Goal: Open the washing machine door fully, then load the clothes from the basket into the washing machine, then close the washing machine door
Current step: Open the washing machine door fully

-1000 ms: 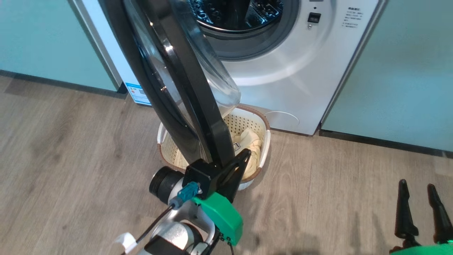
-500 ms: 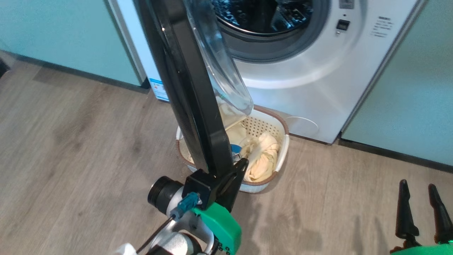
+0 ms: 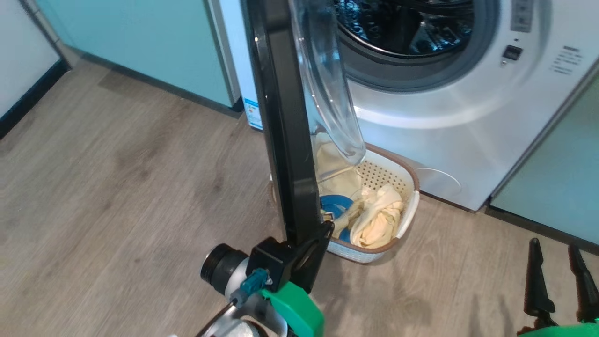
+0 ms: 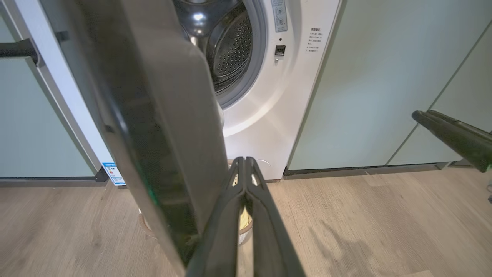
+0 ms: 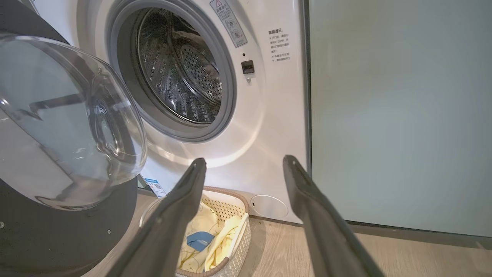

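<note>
**mo:** so the room: wood-look floor [image 3: 117,187], left cabinet [image 3: 140,42] in pale green along the back; what's next to it?

**kit:** heading rightwards: a blue sticker [image 3: 252,112] at the lower corner of the white washing machine [image 3: 444,117]; then the door [image 3: 281,117], swung out toward the camera and nearly edge-on in the head view; black rim in front, clear glass bowl [image 3: 327,84] bulging off its right side

**mo:** and the left gripper [image 4: 245,159]?

**kit:** low down by the door's bottom edge; fingers pinched tight together with nothing between them, lying right alongside the rim; can't tell if they actually press on it tbh

**mo:** laundry?

**kit:** the basket [image 3: 380,173] sits on the floor just in front of the washer, partly under the glass bowl; the clothes [image 3: 379,220] are piled inside it, cream stuff with a blue patch [image 3: 334,206] showing; up behind it the grey gasket [image 3: 421,79] and steel drum [image 3: 407,28] are open to view

**mo:** right side?

**kit:** right cabinet [image 3: 561,187], same green, hard against the machine; right gripper [image 3: 553,243] at the lower right over bare floor, well apart from the basket; fingers spread wide, holding nothing
</note>
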